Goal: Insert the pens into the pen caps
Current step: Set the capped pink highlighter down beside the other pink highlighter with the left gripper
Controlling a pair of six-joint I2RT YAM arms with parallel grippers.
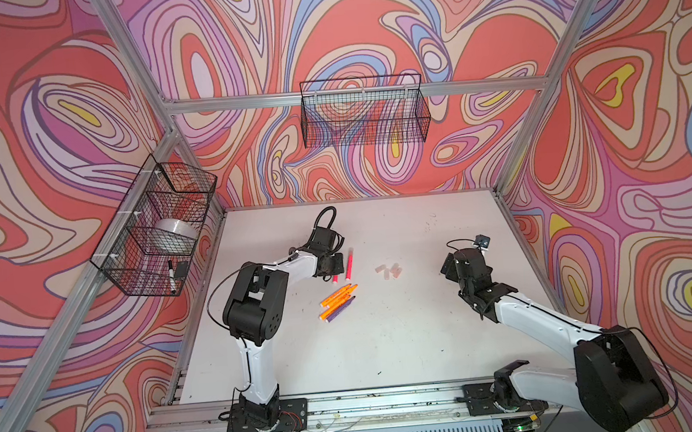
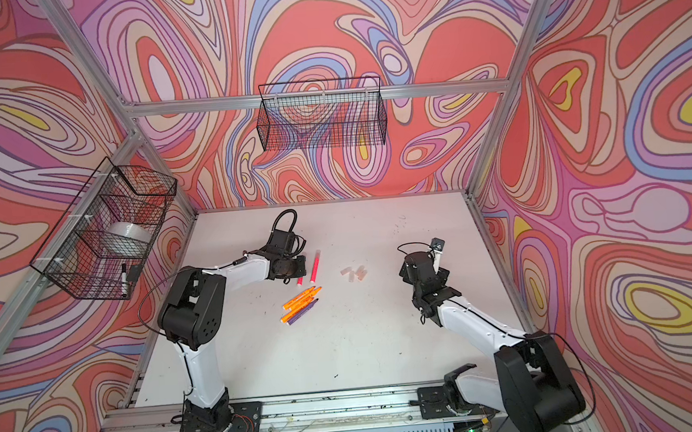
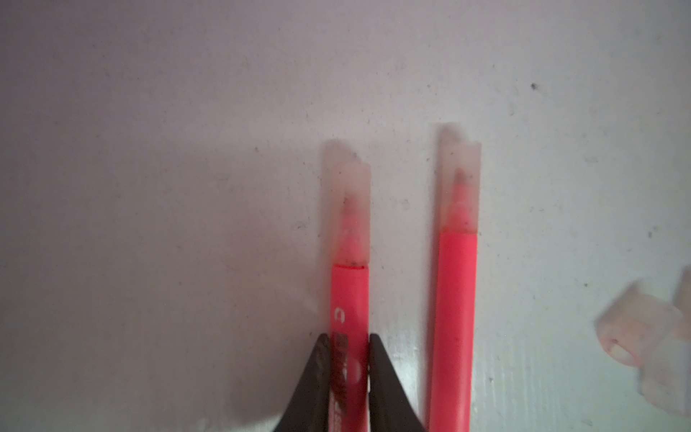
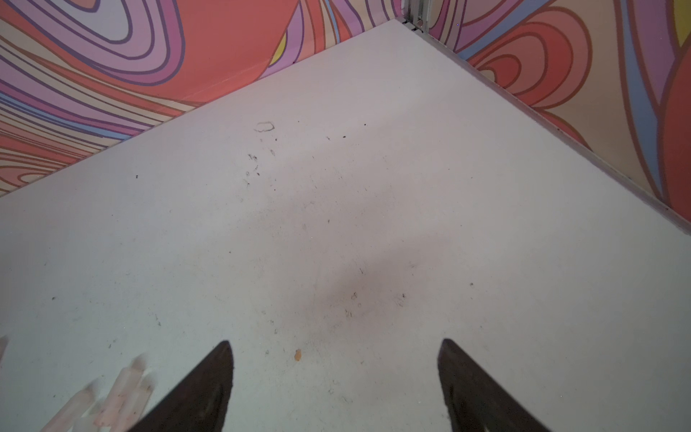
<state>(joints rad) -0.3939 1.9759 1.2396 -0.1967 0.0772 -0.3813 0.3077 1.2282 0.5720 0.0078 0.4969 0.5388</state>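
Left pincer [image 3: 348, 340] squeezes the barrel of a pink pen [image 3: 350, 291].

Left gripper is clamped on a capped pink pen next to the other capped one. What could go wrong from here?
1. The held pink pen sits close alongside the second capped pink pen; when the left gripper opens, a jaw may nudge it rolling.
2. The loose caps are bunched together; the open right gripper could scatter neighbours grabbing one.
3. The orange pens lie packed with the purple pen, so picking one cleanly looks hard.
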